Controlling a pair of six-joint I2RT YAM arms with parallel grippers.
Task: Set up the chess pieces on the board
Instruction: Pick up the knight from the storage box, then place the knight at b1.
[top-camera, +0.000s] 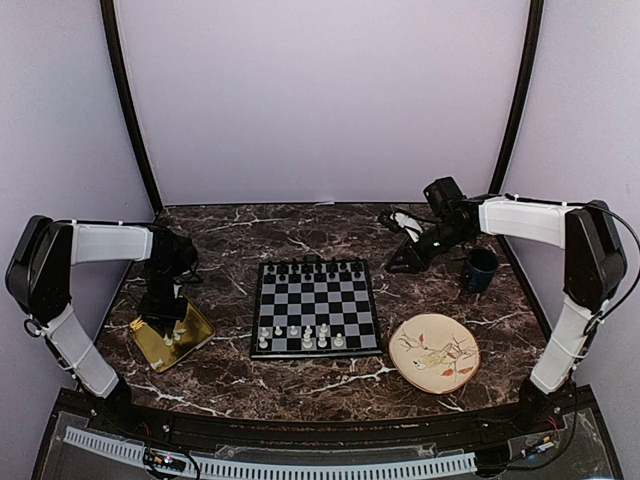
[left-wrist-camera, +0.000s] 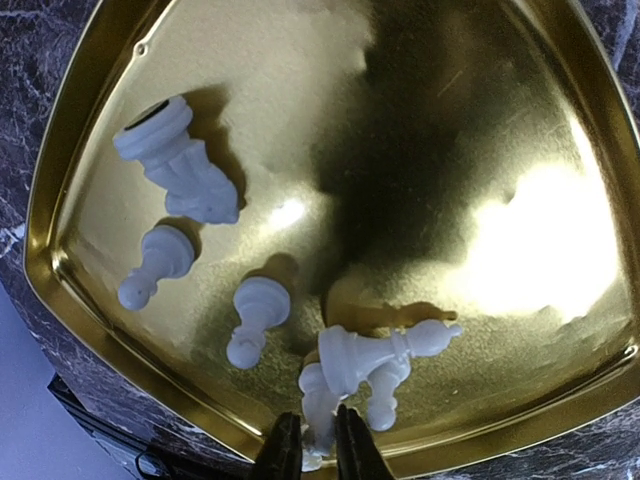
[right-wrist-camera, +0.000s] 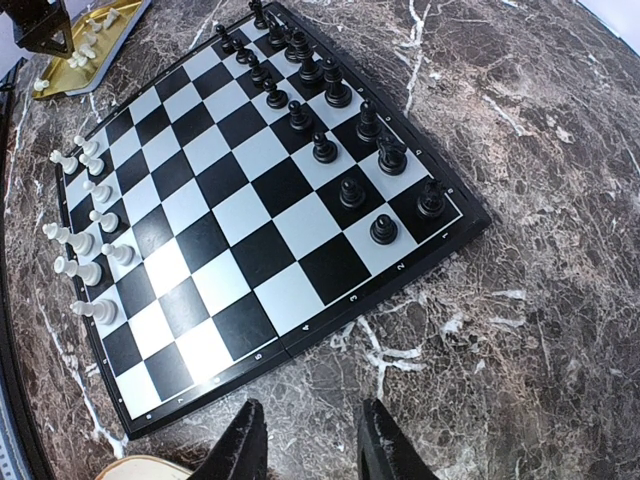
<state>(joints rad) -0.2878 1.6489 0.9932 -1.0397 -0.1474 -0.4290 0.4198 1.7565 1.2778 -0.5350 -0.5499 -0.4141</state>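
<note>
Chess pieces: some white ones are stood along the near edge of the board; others are laid in the gold tray by the left edge of the tabletop.
Left gripper: closed on one white piece at the tray's edge.
Right gripper: held open and empty above the tabletop, beside the board.

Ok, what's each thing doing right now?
left gripper: pinched on a white chess piece
right gripper: open, holding nothing
gold tray: holds tipped-over white pieces
chessboard: black pieces standing, white side partly filled
blue mug: upright
</note>
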